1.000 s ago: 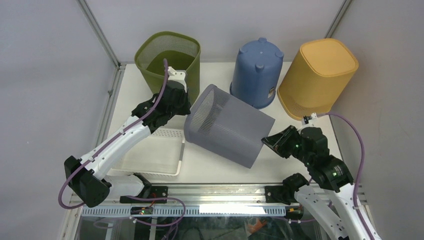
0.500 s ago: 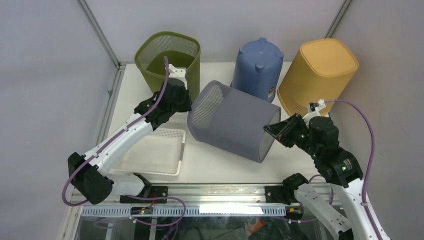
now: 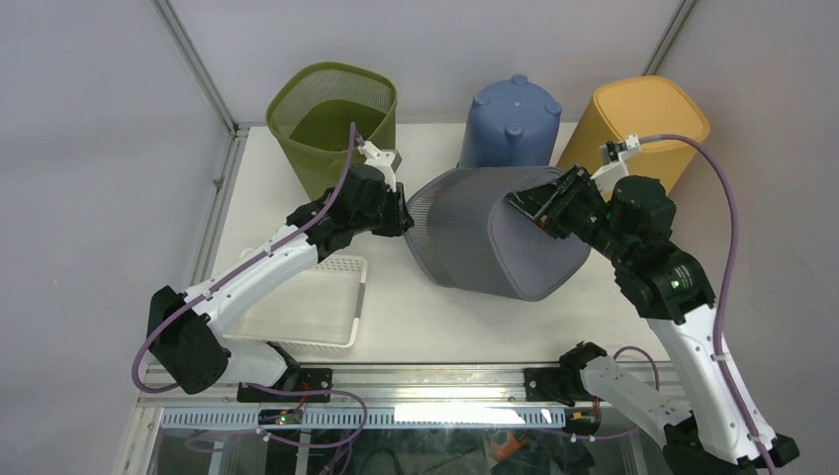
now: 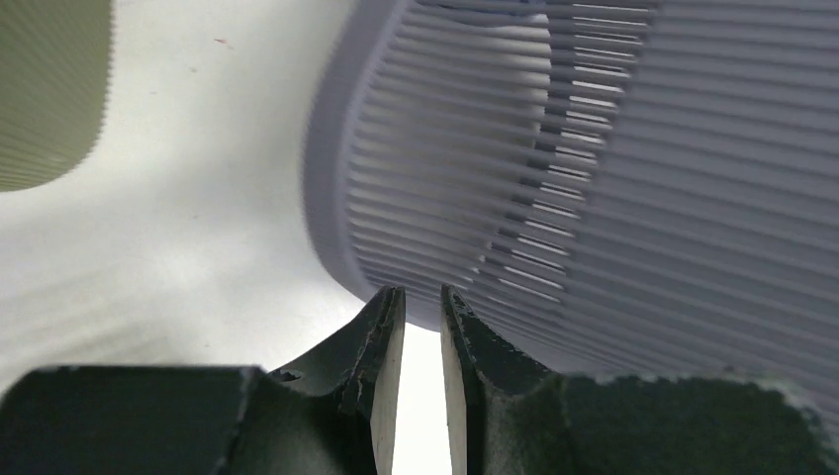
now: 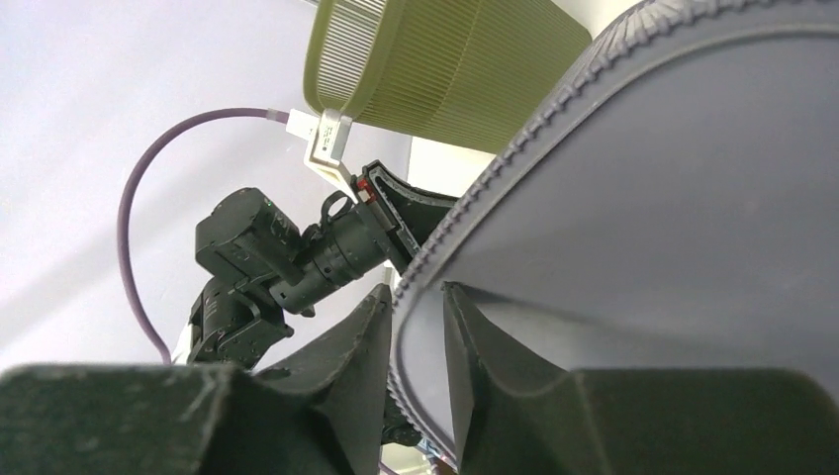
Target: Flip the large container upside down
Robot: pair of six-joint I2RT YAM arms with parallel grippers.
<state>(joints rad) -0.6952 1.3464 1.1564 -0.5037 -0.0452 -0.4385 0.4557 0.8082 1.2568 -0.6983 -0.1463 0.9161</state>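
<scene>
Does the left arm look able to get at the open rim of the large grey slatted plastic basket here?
Likely yes: the left gripper sits just off the grey slatted plastic basket's rim, nothing between; the right gripper clamps its base.

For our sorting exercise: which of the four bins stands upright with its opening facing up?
The green bin, back left. The blue bin and yellow bin stand bottom-up; the grey bin is tilted sideways.
</scene>
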